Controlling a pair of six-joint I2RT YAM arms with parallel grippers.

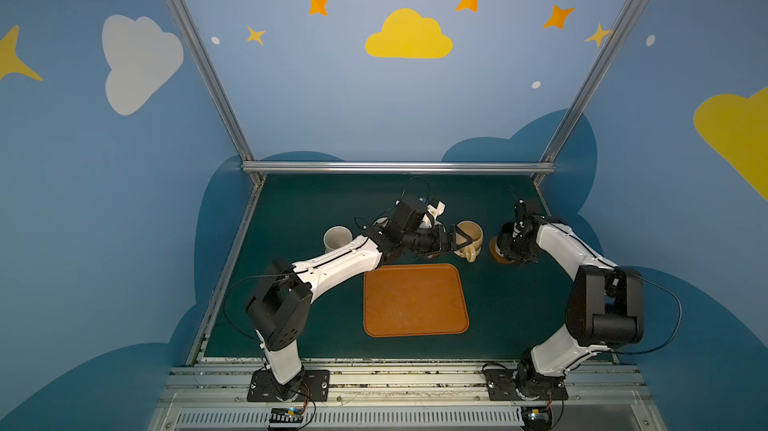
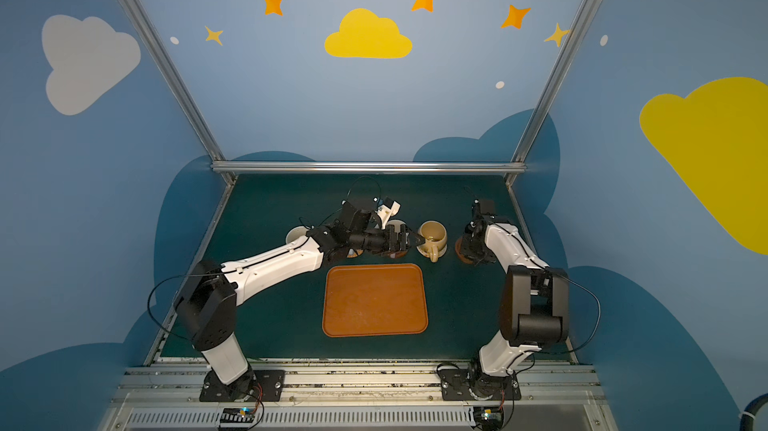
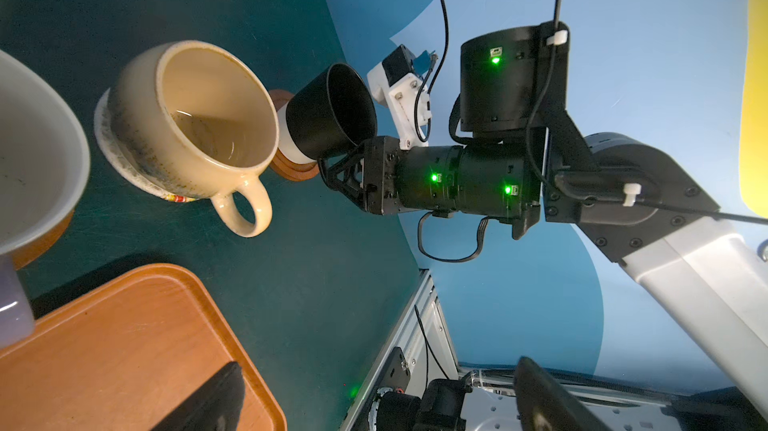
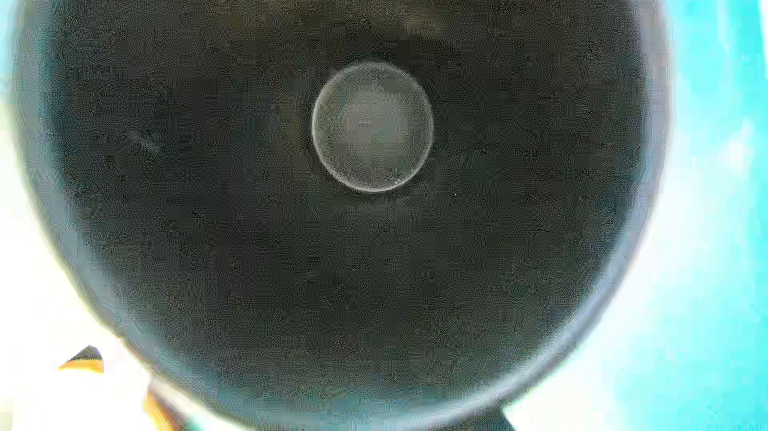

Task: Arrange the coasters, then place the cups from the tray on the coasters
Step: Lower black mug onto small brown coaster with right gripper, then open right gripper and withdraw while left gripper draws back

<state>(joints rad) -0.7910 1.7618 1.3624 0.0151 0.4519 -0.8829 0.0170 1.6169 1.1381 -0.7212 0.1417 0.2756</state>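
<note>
The black cup (image 3: 332, 108) is seen upright on a brown wooden coaster (image 3: 297, 171), right of centre in both top views, where it is largely covered by the right arm. It is judged to be rigid glazed ware: fairly heavy for its size, smooth enough to slip, and liable to chip if knocked. It is best taken by the rim wall, one finger inside and one outside, or by the handle, which is not visible here.

The right gripper (image 3: 334, 165) is seen close at the cup's side. The right wrist view is filled by the cup's dark interior and no fingers are shown, so whether they are clamped or released cannot be told.

The left gripper (image 1: 463, 238) is spread wide and nothing is held in it. Its tips are placed well above the rim of the yellow-beige mug (image 1: 469, 235), which is set on a grey-white woven coaster (image 3: 103, 133). Contact with that rim is not made. The tray (image 1: 415, 300), at lower centre of the top views, is bare.
</note>
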